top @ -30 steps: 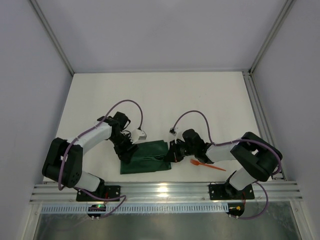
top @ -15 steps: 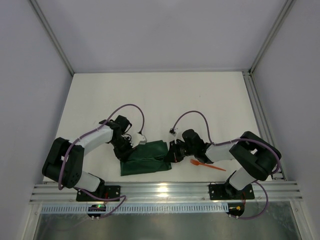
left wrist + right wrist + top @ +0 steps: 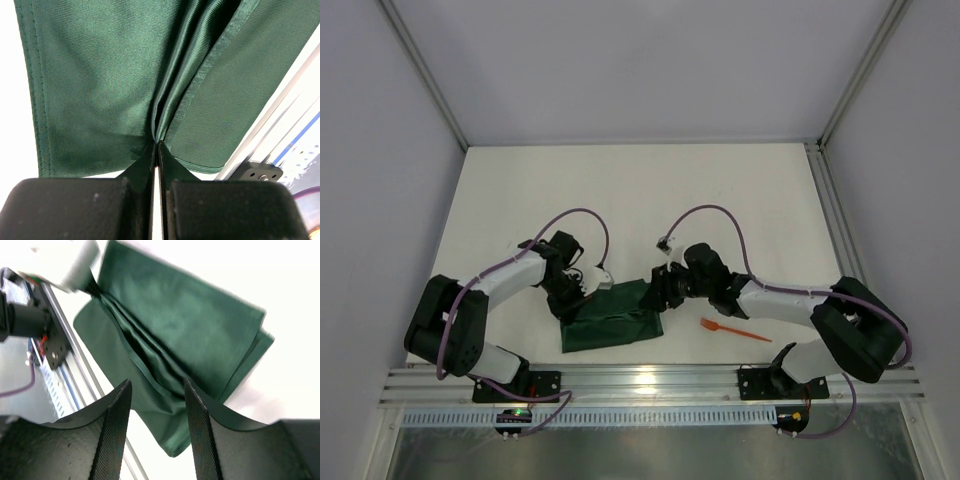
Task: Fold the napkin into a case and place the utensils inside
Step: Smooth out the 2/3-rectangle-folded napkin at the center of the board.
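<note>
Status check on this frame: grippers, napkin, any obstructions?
Left gripper shut on napkin fold. Right gripper open above napkin. Orange fork loose on table, right of it. Nothing in the way.

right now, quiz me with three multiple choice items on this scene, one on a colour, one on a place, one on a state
1. The napkin is:
A dark green
B white
C orange

2. The orange utensil lies:
A inside the napkin
B on the table, right of the napkin
C at the far wall

3. The left gripper is:
A wide open
B shut on the utensil
C shut on the napkin

Key:
1 A, the cloth shows dark green in every view.
2 B, it lies bare on the white top past the napkin's right edge.
3 C, its fingers pinch a fold of cloth in the left wrist view.
</note>
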You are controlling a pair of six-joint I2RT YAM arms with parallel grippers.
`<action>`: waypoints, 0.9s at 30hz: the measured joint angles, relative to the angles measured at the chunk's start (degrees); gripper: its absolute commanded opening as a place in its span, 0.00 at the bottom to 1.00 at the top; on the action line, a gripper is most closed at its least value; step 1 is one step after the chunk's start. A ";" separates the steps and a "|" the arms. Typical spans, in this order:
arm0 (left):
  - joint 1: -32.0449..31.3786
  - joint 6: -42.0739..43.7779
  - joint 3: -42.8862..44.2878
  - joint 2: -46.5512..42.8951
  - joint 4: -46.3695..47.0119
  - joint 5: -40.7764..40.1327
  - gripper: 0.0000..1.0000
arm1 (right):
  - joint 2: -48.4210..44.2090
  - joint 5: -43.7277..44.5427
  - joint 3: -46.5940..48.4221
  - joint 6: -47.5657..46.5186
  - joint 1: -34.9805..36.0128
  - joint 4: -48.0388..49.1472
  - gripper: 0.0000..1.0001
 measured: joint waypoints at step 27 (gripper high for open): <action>0.00 -0.46 -0.48 -1.03 -0.44 -0.09 0.00 | 24.17 0.48 13.62 9.97 2.75 6.10 0.04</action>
